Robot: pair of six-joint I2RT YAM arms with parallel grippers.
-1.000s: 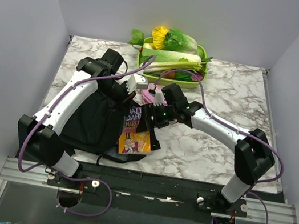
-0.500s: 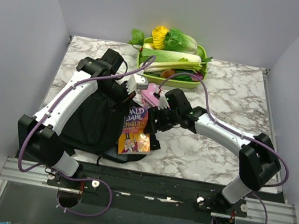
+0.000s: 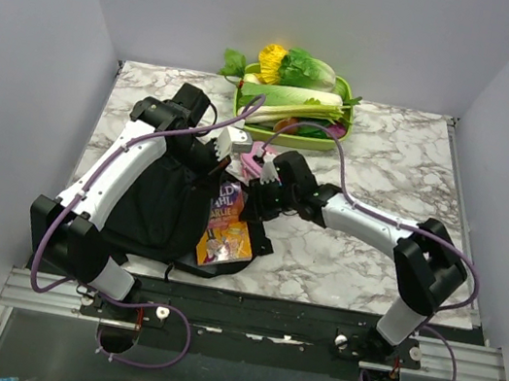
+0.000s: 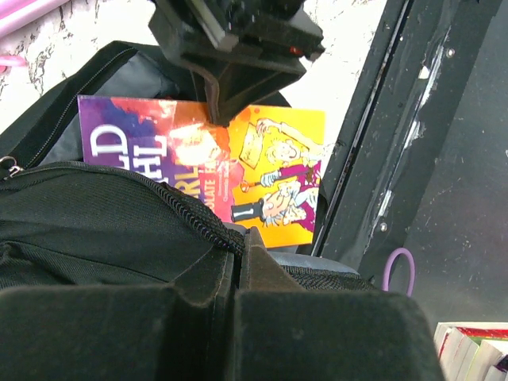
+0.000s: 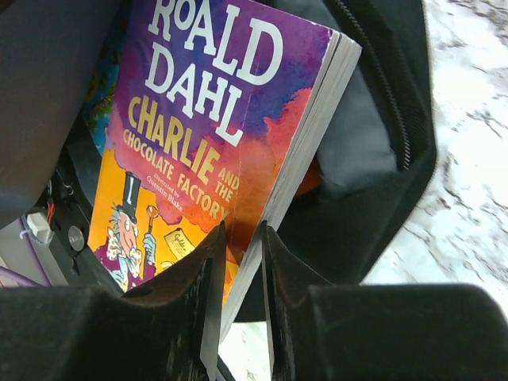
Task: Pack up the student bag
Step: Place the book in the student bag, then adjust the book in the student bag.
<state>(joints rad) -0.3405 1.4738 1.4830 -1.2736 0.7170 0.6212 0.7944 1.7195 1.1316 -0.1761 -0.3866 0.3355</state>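
The student bag is black and lies open on the left of the marble table, also seen in the left wrist view and the right wrist view. My left gripper is shut on the bag's zip edge, holding the opening up. A purple and yellow Roald Dahl book stands tilted, partly inside the bag's mouth. My right gripper is shut on the book's lower right edge, one finger on the cover and one behind the pages.
A green tray of vegetables stands at the back centre. A pink pencil case lies just behind the right gripper. Bare marble table extends to the right. More books show below the table's near edge.
The right gripper has closed from wide open onto the book's edge. The right arm shifted left, and the book now stands steeper and narrower in the bag's mouth. The left arm stayed still.
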